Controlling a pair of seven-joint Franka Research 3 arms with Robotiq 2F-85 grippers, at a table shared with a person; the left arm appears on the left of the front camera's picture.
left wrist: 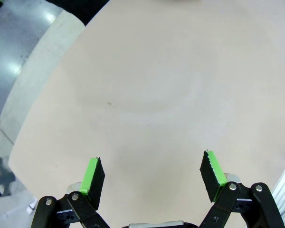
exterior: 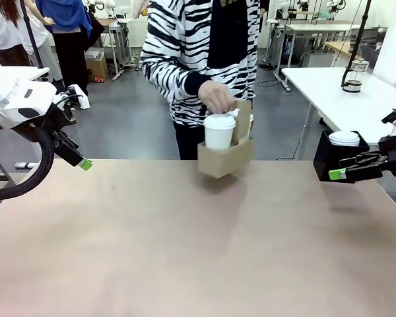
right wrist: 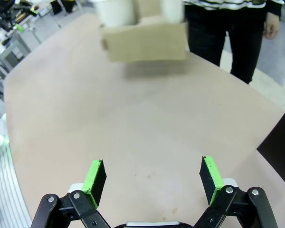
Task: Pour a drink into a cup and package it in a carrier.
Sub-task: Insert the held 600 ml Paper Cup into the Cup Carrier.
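We see the carrier (exterior: 225, 158) lifted off the table (exterior: 185, 251), hanging from the person's hand (exterior: 218, 96) at the far edge, near the middle. The cup (exterior: 219, 131) stands upright in the slot toward our left arm, so its long axis runs straight up, with the carrier's handle rising just beside it under the hand. A second pale cup top seems to sit behind the handle, but we cannot make it out clearly.

Our left gripper (exterior: 79, 158) hovers at the left side, its green-tipped fingers (left wrist: 91, 173) spread wide with nothing between them. Our right gripper (exterior: 343, 173) hovers at the right side, equally wide open and empty, next to a black box (exterior: 330, 155) with white lids. From the right wrist, the carrier (right wrist: 145, 40) lies ahead of the fingers and up toward the far edge.

We judge both arms well apart from the carrier, with neither clearly nearer. The person's hand is the one carrying it, so any grasp would have to wait until it is set down.
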